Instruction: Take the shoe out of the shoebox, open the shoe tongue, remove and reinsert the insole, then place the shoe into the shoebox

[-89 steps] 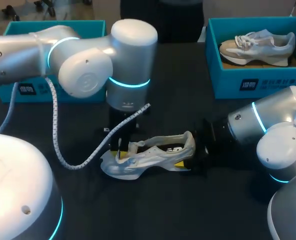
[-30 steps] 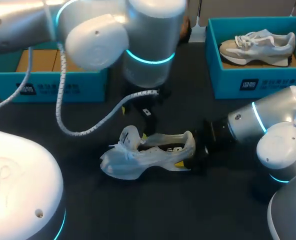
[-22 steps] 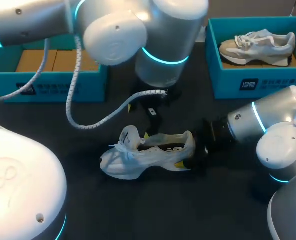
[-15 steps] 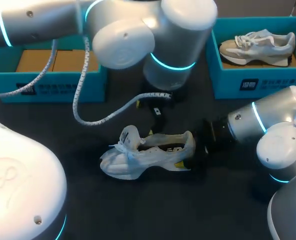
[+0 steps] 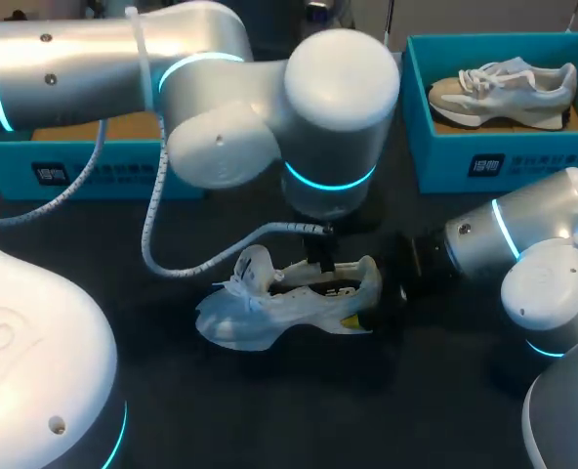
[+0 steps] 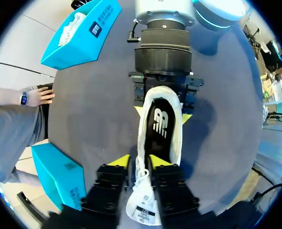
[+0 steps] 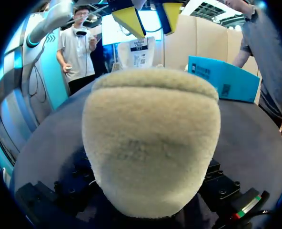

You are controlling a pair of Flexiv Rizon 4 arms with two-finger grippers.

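Now my left arm has swung up from the shoe's toe end, and its claw (image 6: 140, 162) hovers, fingers apart, over the shoe (image 5: 289, 298) lying mid-counter. With the tongue (image 5: 253, 266) raised, the insole (image 6: 160, 126) looks next. The left wrist view shows that insole, and my right claw (image 6: 161, 113) clamped on the heel; the right wrist view is filled by heel.

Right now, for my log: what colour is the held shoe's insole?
Black insole, white logo; left wrist view.
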